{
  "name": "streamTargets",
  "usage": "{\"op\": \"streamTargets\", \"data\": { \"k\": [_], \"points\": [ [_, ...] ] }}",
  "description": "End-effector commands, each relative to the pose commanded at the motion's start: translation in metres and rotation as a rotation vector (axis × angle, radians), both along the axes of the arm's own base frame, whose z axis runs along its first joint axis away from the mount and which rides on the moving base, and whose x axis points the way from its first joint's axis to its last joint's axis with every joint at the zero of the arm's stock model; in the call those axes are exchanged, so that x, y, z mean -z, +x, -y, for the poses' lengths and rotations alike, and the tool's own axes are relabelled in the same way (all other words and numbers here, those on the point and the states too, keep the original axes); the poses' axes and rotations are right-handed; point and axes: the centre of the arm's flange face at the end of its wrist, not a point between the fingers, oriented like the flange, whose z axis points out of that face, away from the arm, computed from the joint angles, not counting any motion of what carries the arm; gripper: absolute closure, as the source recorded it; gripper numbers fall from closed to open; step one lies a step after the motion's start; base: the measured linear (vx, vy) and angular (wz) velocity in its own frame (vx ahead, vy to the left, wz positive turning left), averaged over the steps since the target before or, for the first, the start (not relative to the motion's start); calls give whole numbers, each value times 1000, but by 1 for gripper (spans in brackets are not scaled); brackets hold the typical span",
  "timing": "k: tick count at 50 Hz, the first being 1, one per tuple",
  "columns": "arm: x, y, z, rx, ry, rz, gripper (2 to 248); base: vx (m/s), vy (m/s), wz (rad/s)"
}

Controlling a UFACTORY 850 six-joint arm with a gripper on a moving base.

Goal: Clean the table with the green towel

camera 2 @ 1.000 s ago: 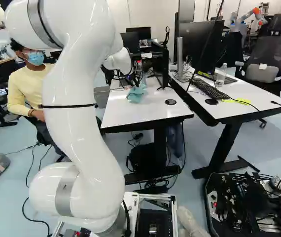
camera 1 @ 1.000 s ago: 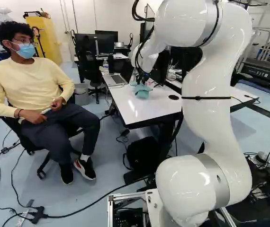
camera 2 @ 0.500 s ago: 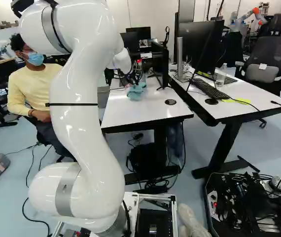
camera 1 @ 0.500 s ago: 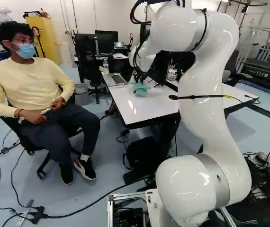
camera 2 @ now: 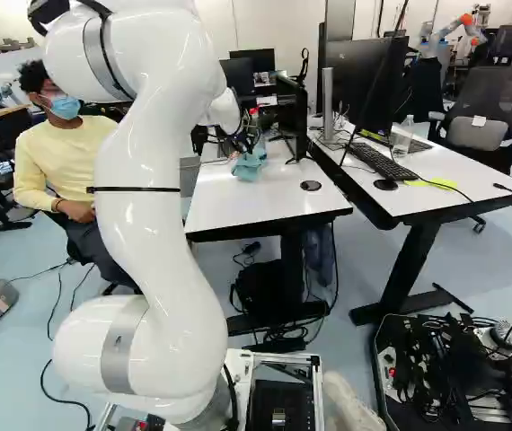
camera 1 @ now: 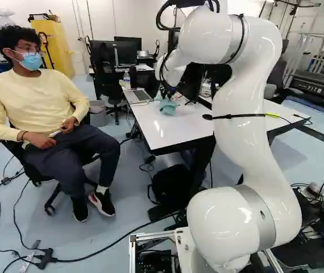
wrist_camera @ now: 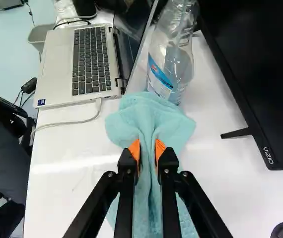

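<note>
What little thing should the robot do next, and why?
I think it should slide the towel gently back toward its base: the gripper already pinches it, the bottle is close ahead, and bare table lies on the near side.

Towel: lt. green-blue, soft, bunched w/ lengthwise folds, pinched betw. both fingers of hand; far end fanned out ahead, rest trails under hand. On counter, by clear bottle, near laptop. Counter: white, glossy top w/ light glare, dark edge, flat & level.
</note>
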Motion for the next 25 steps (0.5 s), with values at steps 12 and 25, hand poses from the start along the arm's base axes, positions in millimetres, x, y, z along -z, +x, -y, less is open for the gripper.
{"op": "streamTargets", "data": {
  "k": [12, 25],
  "points": [
    [11, 3, 0, 0, 0, -8, 194, 0, 0, 0],
    [26, 7, 0, -1, 0, -20, 194, 0, 0, 0]
  ]
}}
